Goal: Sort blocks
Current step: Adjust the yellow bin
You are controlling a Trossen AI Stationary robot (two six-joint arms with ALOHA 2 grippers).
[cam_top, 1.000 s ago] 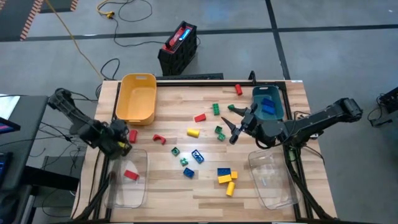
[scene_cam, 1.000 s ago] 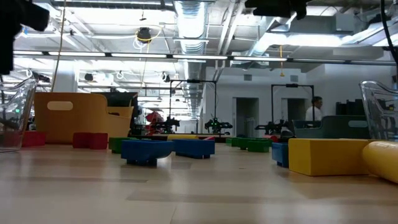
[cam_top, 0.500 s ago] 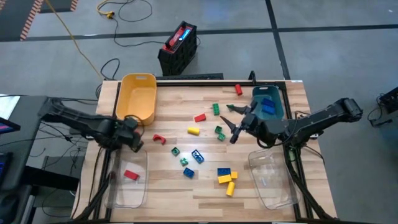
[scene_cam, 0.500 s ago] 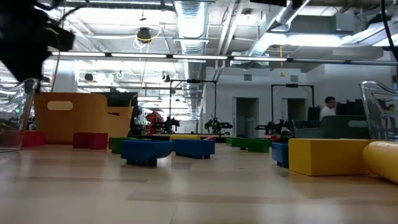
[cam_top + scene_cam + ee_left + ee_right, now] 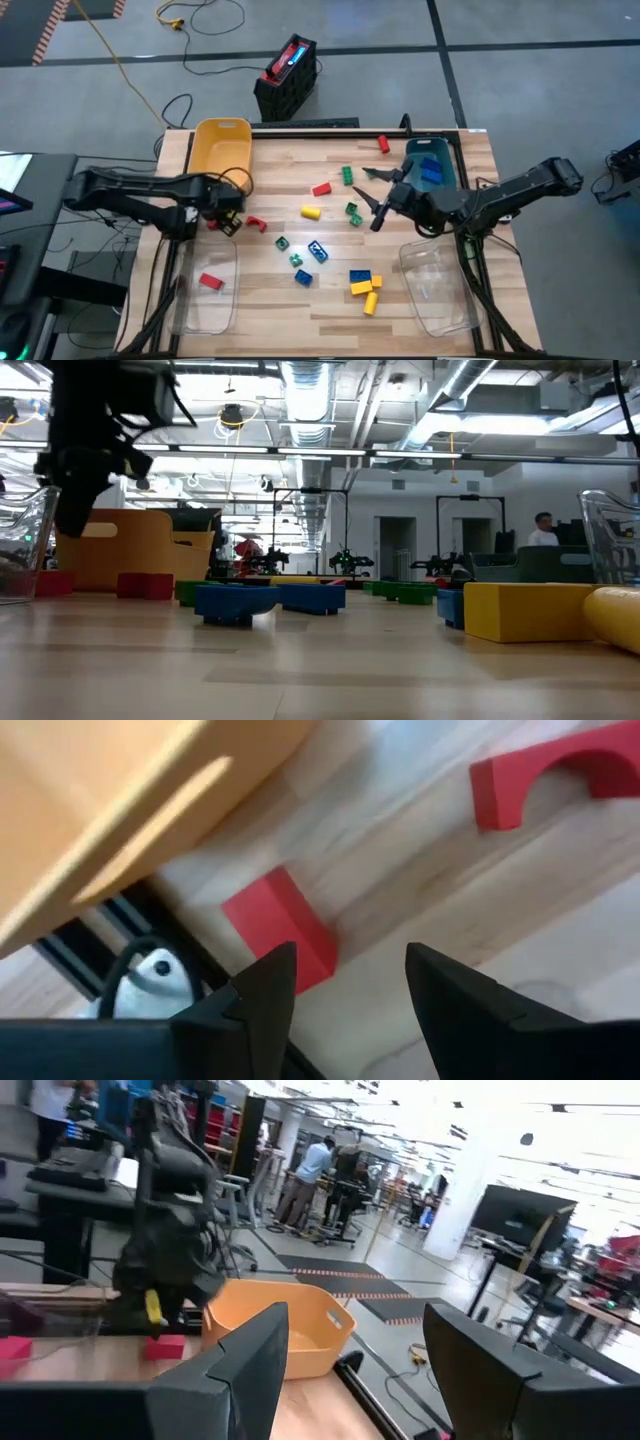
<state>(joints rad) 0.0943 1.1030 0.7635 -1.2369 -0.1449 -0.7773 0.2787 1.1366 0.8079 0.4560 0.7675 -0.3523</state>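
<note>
No legible text, label, brand, number or sign in any view (bins and blocks unmarked).

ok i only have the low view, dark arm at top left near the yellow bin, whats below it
Observer: That's the left gripper, open above a red block beside the yellow bin.
Operator: and the right arm
Observer: The right gripper hovers open mid-table, near a green block, holding nothing.
Operator: anything sorted yet
Observer: A second red block lies in the clear bin on the left side.
</note>
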